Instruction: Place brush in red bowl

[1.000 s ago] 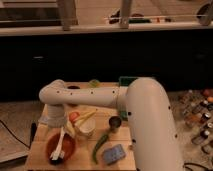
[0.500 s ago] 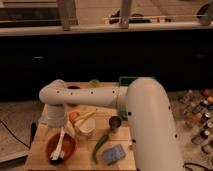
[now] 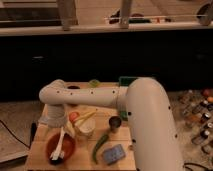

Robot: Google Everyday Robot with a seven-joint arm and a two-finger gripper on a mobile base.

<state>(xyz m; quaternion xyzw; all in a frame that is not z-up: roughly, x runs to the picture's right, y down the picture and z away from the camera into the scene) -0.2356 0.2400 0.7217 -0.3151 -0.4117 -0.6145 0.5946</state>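
Nothing has visibly shifted across the last second: arm, brush and bowl lie as they did in both earlier views.

Item: gripper [image 3: 54, 121]. Position: at the left of the counter [image 3: 125, 152], just above and beside the red bowl [image 3: 70, 146], at the end of the white arm [image 3: 95, 96] that reaches across from the right. Whether the jaws are parted or closed, and whether they grip anything, cannot be told.

Item: brush [image 3: 59, 146]. Slim white handle, dark bristle head at the low end. Position: inside the bowl, handle slanting up toward the gripper, head near the bowl's front edge. Judged: placement looks done or nearly so.

Item: red bowl. Round, shallow, red-orange, smooth-looking.

Other entries: cream cup [image 3: 85, 127], round and pale, with yellow sticks [image 3: 84, 118] across it; small metal cup [image 3: 115, 123], dark sheen; long green pepper [image 3: 99, 146], curved and glossy; blue-grey flat pad [image 3: 114, 153]; wooden counter, light grain.

Risks, as judgement:
- If the jaws grip the handle on withdrawal, the brush could be dragged out over the low rim.
- A long handle resting on a shallow rim may tip out under its own weight.
- The gripper sits close to the cream cup; a sideways retreat could knock it or scatter the sticks.
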